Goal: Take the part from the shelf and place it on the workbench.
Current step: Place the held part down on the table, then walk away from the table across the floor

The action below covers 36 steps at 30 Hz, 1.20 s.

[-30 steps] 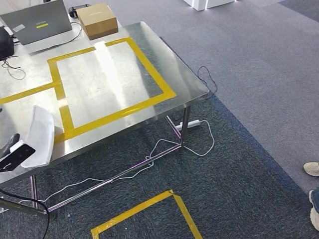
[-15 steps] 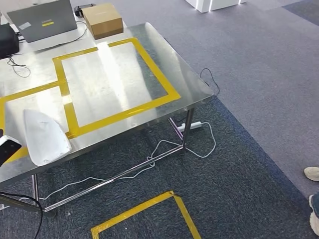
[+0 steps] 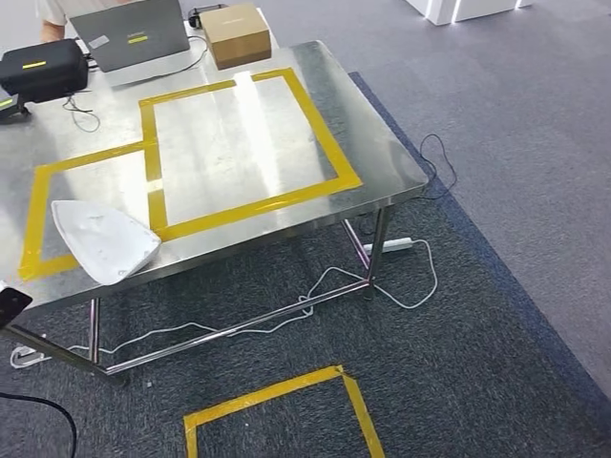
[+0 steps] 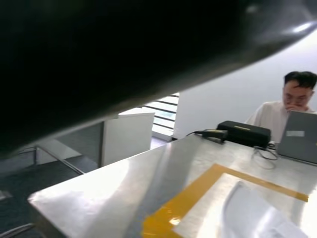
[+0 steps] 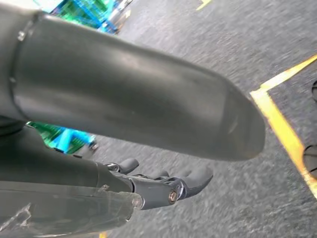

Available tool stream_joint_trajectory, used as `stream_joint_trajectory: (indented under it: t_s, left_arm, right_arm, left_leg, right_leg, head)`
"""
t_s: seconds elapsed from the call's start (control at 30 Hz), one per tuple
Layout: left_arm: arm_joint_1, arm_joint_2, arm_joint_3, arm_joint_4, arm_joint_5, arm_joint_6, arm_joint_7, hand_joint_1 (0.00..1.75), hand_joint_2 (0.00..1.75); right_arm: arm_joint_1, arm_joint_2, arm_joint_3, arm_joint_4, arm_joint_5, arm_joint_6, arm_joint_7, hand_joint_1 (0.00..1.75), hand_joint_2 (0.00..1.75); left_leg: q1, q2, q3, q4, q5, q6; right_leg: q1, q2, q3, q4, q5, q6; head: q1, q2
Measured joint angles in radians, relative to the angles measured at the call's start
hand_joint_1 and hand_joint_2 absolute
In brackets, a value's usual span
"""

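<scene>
Materials as I see them: surface (image 3: pixel 238 143), brushed steel, glossy and reflective; tape lines (image 3: pixel 317 129), smooth yellow; part (image 3: pixel 104 240), white, smooth, plastic-looking shell; box (image 3: pixel 236 34), matt brown cardboard; floor carpet (image 3: pixel 504 286), rough grey pile; right robot hand (image 5: pixel 164 186), dark semi-gloss plastic.

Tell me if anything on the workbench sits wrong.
The white part lies on the workbench at its near edge, straddling the yellow tape instead of inside a taped box. Nothing else stands out.

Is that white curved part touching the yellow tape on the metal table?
Touching. In the head view the white part lies flat on the workbench with its edge overlapping the yellow tape at the corner of the marked rectangle.
</scene>
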Motion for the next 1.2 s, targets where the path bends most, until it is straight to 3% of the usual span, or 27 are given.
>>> stream_joint_trajectory:
  t_s: [0.07, 0.1, 0.17, 0.23, 0.27, 0.3, 0.37, 0.4, 0.43, 0.5, 0.57, 0.6, 0.63, 0.67, 0.73, 0.8, 0.87, 0.9, 0.97, 1.0, 1.07, 1.1, 1.13, 1.2]
  left_arm:
    - [0.005, -0.002, 0.0, 0.001, -0.001, -0.001, 0.003, 0.0, 0.0]
    - [0.009, -0.003, 0.0, 0.002, -0.002, -0.002, 0.004, 0.0, 0.0]
    - [0.013, -0.004, 0.002, 0.002, -0.003, -0.002, 0.006, 0.0, 0.0]
    - [0.012, -0.003, 0.006, 0.002, -0.004, -0.002, 0.006, 0.0, 0.0]
    - [0.013, -0.003, 0.008, 0.002, -0.004, -0.002, 0.006, 0.0, 0.0]
    - [0.015, -0.003, 0.009, 0.003, -0.004, -0.003, 0.006, 0.0, 0.0]
    - [0.022, -0.003, 0.014, 0.003, -0.004, -0.003, 0.006, 0.0, 0.0]
    - [0.024, -0.003, 0.017, 0.004, -0.004, -0.003, 0.006, 0.0, 0.0]
    - [0.024, -0.003, 0.02, 0.004, -0.005, -0.004, 0.006, 0.0, 0.0]
    - [0.024, -0.005, 0.023, 0.004, -0.008, -0.006, 0.007, 0.0, 0.0]
    - [0.027, -0.008, 0.023, 0.006, -0.01, -0.008, 0.008, 0.0, 0.0]
    - [0.028, -0.009, 0.023, 0.008, -0.01, -0.009, 0.008, 0.0, 0.0]
    - [0.029, -0.01, 0.023, 0.01, -0.01, -0.01, 0.008, 0.0, 0.0]
    - [0.029, -0.01, 0.024, 0.012, -0.01, -0.011, 0.008, 0.0, 0.0]
    - [0.029, -0.011, 0.024, 0.014, -0.011, -0.012, 0.008, 0.0, 0.0]
    - [0.03, -0.011, 0.025, 0.016, -0.011, -0.013, 0.009, 0.0, 0.0]
    - [0.034, -0.01, 0.027, 0.019, -0.013, -0.014, 0.012, 0.0, 0.0]
    - [0.037, -0.01, 0.028, 0.021, -0.014, -0.015, 0.014, 0.0, 0.0]
    - [0.039, -0.011, 0.029, 0.025, -0.019, -0.017, 0.021, 0.0, 0.0]
    - [0.041, -0.014, 0.028, 0.028, -0.022, -0.019, 0.024, 0.0, 0.0]
    - [0.05, -0.023, 0.025, 0.036, -0.026, -0.023, 0.03, 0.0, 0.0]
    - [0.057, -0.029, 0.025, 0.042, -0.027, -0.024, 0.032, 0.0, 0.0]
    - [0.065, -0.034, 0.026, 0.047, -0.029, -0.025, 0.035, 0.0, 0.0]
    - [0.078, -0.043, 0.029, 0.057, -0.03, -0.024, 0.038, 0.0, 0.0]
  right_arm:
    - [0.002, 0.0, -0.002, 0.0, 0.003, 0.0, 0.0, 0.0, 0.0]
    - [0.002, 0.0, -0.003, 0.0, 0.005, 0.0, 0.0, 0.0, 0.0]
    - [0.0, 0.0, -0.006, 0.0, 0.008, -0.002, 0.0, 0.0, 0.0]
    - [-0.001, 0.0, -0.011, 0.0, 0.01, -0.003, 0.0, 0.0, 0.0]
    - [-0.001, 0.0, -0.013, 0.0, 0.011, -0.003, 0.001, 0.0, 0.0]
    - [-0.002, 0.0, -0.015, 0.0, 0.012, -0.003, 0.001, 0.0, 0.0]
    - [-0.004, 0.0, -0.018, 0.0, 0.014, -0.004, 0.001, 0.0, 0.0]
    - [-0.005, 0.0, -0.019, 0.0, 0.015, -0.005, 0.001, 0.0, 0.0]
    - [-0.005, 0.0, -0.02, 0.0, 0.017, -0.005, 0.001, 0.0, 0.0]
    - [-0.004, 0.0, -0.024, 0.0, 0.023, -0.006, 0.002, 0.0, 0.0]
    - [-0.001, 0.0, -0.027, 0.0, 0.029, -0.006, 0.002, 0.0, 0.0]
    - [-0.001, 0.0, -0.028, 0.0, 0.031, -0.006, 0.003, 0.0, 0.0]
    - [-0.001, 0.0, -0.029, 0.0, 0.033, -0.006, 0.003, 0.0, 0.0]
    - [-0.002, 0.0, -0.03, 0.0, 0.033, -0.006, 0.003, 0.0, 0.0]
    - [-0.002, 0.0, -0.035, 0.0, 0.035, -0.006, 0.003, 0.0, 0.0]
    - [-0.002, 0.0, -0.039, 0.001, 0.037, -0.005, 0.003, 0.0, 0.0]
    - [-0.005, -0.001, -0.042, 0.001, 0.042, -0.005, 0.003, 0.0, 0.0]
    - [-0.007, -0.001, -0.043, 0.001, 0.046, -0.005, 0.003, 0.0, 0.0]
    - [-0.008, -0.002, -0.044, 0.001, 0.053, -0.005, 0.002, 0.0, 0.0]
    - [-0.008, -0.002, -0.045, 0.001, 0.057, -0.004, 0.002, 0.0, 0.0]
    - [-0.007, -0.002, -0.045, 0.001, 0.065, -0.003, 0.002, 0.0, 0.0]
    - [-0.008, -0.002, -0.046, 0.001, 0.069, -0.002, 0.002, 0.0, 0.0]
    - [-0.009, -0.002, -0.048, 0.001, 0.071, -0.002, 0.002, 0.0, 0.0]
    - [-0.012, -0.002, -0.052, 0.001, 0.075, -0.001, 0.003, 0.0, 0.0]
  left_leg:
    - [-0.002, 0.01, -0.048, 0.122, -0.048, 0.006]
    - [-0.003, 0.012, -0.046, 0.131, -0.043, 0.01]
    - [-0.009, 0.034, 0.017, 0.029, 0.008, 0.02]
    - [-0.022, 0.099, 0.095, -0.105, 0.047, 0.029]
    - [-0.028, 0.121, 0.116, -0.144, 0.052, 0.032]
    - [-0.032, 0.127, 0.122, -0.159, 0.05, 0.034]
    - [-0.03, 0.092, 0.119, -0.164, 0.05, 0.04]
    - [-0.027, 0.076, 0.119, -0.165, 0.052, 0.044]
    - [-0.024, 0.061, 0.118, -0.166, 0.055, 0.049]
    - [-0.02, 0.031, 0.115, -0.167, 0.059, 0.058]
    - [-0.021, -0.001, 0.111, -0.166, 0.061, 0.061]
    - [-0.021, -0.017, 0.111, -0.166, 0.061, 0.062]
    - [-0.021, -0.034, 0.112, -0.166, 0.061, 0.062]
    - [-0.021, -0.051, 0.113, -0.165, 0.062, 0.06]
    - [-0.022, -0.081, 0.112, -0.163, 0.063, 0.054]
    - [-0.022, -0.107, 0.107, -0.163, 0.067, 0.043]
    - [-0.019, -0.127, 0.101, -0.167, 0.073, 0.03]
    - [-0.02, -0.116, 0.097, -0.162, 0.069, 0.024]
    - [-0.023, -0.058, 0.067, -0.101, 0.026, 0.016]
    - [-0.024, -0.023, 0.04, -0.039, -0.011, 0.012]
    - [-0.021, 0.007, -0.017, 0.088, -0.068, 0.007]
    - [-0.02, 0.011, -0.027, 0.115, -0.072, 0.005]
    - [-0.02, 0.014, -0.018, 0.103, -0.057, 0.005]
    - [-0.02, 0.047, 0.054, -0.022, 0.004, 0.005]
  right_leg:
    - [0.006, -0.032, -0.005, 0.0, 0.001, -0.003]
    - [0.009, -0.049, -0.005, 0.0, 0.0, -0.004]
    - [0.011, -0.079, 0.0, 0.0, -0.004, -0.003]
    - [0.017, -0.107, 0.005, 0.001, -0.013, 0.005]
    - [0.021, -0.122, 0.007, 0.001, -0.018, 0.01]
    - [0.024, -0.136, 0.009, 0.0, -0.023, 0.015]
    - [0.024, -0.159, 0.019, -0.003, -0.031, 0.025]
    - [0.021, -0.14, 0.02, 0.007, -0.042, 0.031]
    - [0.019, -0.103, 0.01, 0.037, -0.063, 0.037]
    - [0.014, -0.015, -0.049, 0.163, -0.132, 0.045]
    - [0.013, 0.013, -0.118, 0.289, -0.178, 0.047]
    - [0.013, 0.015, -0.131, 0.303, -0.169, 0.046]
    - [0.012, 0.019, -0.124, 0.275, -0.139, 0.044]
    - [0.011, 0.029, -0.101, 0.213, -0.097, 0.042]
    - [0.007, 0.075, -0.043, 0.07, -0.027, 0.036]
    - [0.006, 0.096, -0.018, 0.01, -0.008, 0.027]
    - [0.008, 0.07, -0.011, 0.005, -0.004, 0.014]
    - [0.007, 0.057, -0.008, 0.002, -0.001, 0.007]
    - [0.004, 0.03, -0.006, -0.003, 0.006, -0.004]
    - [0.005, 0.017, -0.007, -0.003, 0.006, -0.007]
    - [0.006, -0.011, -0.009, -0.003, 0.005, -0.009]
    - [0.007, -0.025, -0.01, -0.003, 0.004, -0.009]
    - [0.007, -0.038, -0.009, -0.003, 0.003, -0.008]
    - [0.007, -0.064, -0.003, -0.003, -0.003, -0.002]
  head:
    - [0.0, 0.0]
    - [0.0, 0.0]
    - [0.0, 0.0]
    - [-0.001, 0.0]
    - [0.0, 0.0]
    - [0.001, 0.0]
    - [0.002, 0.0]
    - [0.004, 0.0]
    - [0.006, 0.0]
    - [0.01, 0.0]
    - [0.011, 0.0]
    - [0.011, 0.0]
    - [0.01, 0.0]
    - [0.011, 0.0]
    - [0.01, 0.0]
    - [0.01, 0.0]
    - [0.01, 0.0]
    - [0.009, 0.0]
    - [0.005, 0.0]
    - [0.002, 0.0]
    - [0.002, 0.0]
    - [0.001, 0.0]
    - [0.001, 0.0]
    - [0.001, 0.0]
